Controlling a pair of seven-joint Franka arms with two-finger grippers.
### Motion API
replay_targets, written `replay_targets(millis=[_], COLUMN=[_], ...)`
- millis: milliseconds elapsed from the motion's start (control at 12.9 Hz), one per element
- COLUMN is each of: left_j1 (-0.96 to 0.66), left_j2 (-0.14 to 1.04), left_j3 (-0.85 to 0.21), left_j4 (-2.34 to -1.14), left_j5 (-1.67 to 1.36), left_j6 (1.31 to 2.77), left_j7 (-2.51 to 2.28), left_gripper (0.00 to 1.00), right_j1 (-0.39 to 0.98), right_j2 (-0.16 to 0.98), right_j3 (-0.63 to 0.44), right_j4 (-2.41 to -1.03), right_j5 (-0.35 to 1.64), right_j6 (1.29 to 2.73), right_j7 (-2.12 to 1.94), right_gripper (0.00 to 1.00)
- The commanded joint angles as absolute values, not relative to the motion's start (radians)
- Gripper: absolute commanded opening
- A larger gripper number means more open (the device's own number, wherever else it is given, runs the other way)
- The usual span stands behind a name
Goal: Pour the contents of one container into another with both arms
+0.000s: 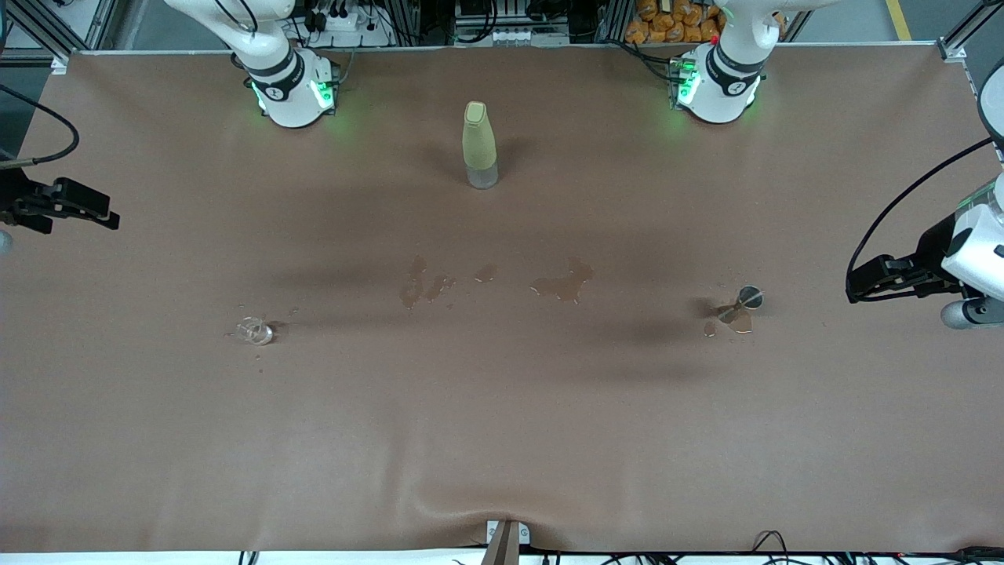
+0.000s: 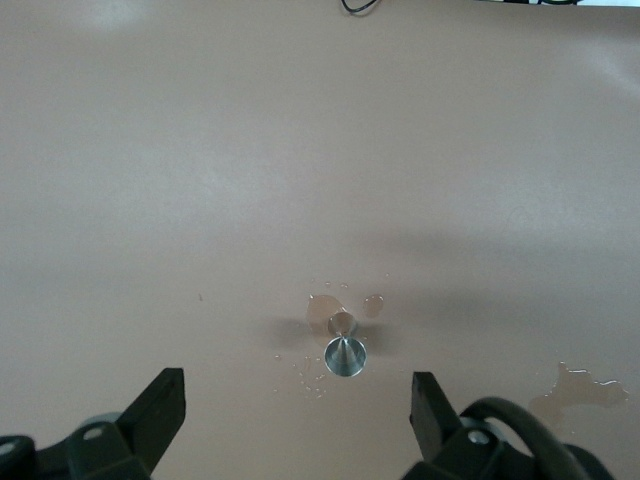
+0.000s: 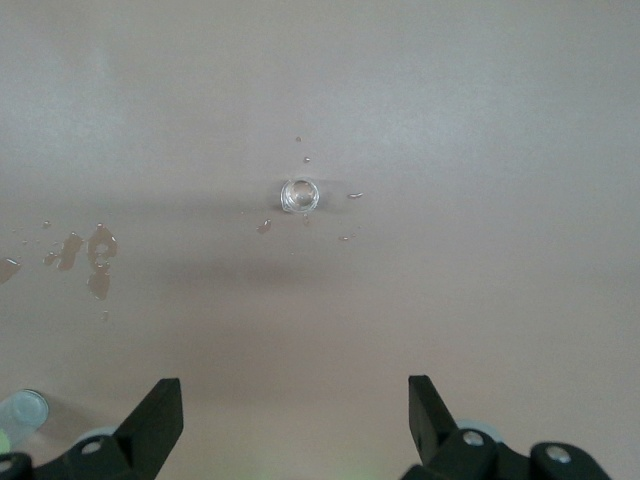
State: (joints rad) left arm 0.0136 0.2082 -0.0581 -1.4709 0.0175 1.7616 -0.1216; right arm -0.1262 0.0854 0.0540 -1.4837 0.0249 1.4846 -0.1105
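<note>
Front view: left gripper (image 1: pixel 851 289) and right gripper (image 1: pixel 114 218) open over desk (image 1: pixel 502 439) ends, cup (image 1: pixel 255 332) and stemmed glass (image 1: pixel 743 304) untouched

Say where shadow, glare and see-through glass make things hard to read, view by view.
Front view: soft arm shadows band the brown table; the squat cup nearly vanishes. Left wrist view: the stemmed glass glints, with a shadow band above it in the picture. Right wrist view: the cup is a pale ring; wet stains gleam.
</note>
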Motion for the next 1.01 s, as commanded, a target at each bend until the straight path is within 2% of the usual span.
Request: replay_targets(millis=[0, 932], left_j1=[0.014, 0.014], left_j2=[0.176, 0.178], left_j3=[-0.063, -0.074], left_j4=[-1.488, -1.486], left_j5=[0.028, 0.023], left_j6=[1.729, 1.715], left_j7=[-0.143, -0.141], left_gripper=[1.0, 1.0], right_j1=[-0.118, -0.118], right_j2=[0.095, 0.103], right_j3=[0.049, 0.048], right_j4=[-1.46, -1.456], right_j5=[0.011, 0.014], right_j6=[1.479, 1.482], right_j7=[-0.103, -0.101], right_gripper=[1.0, 1.0])
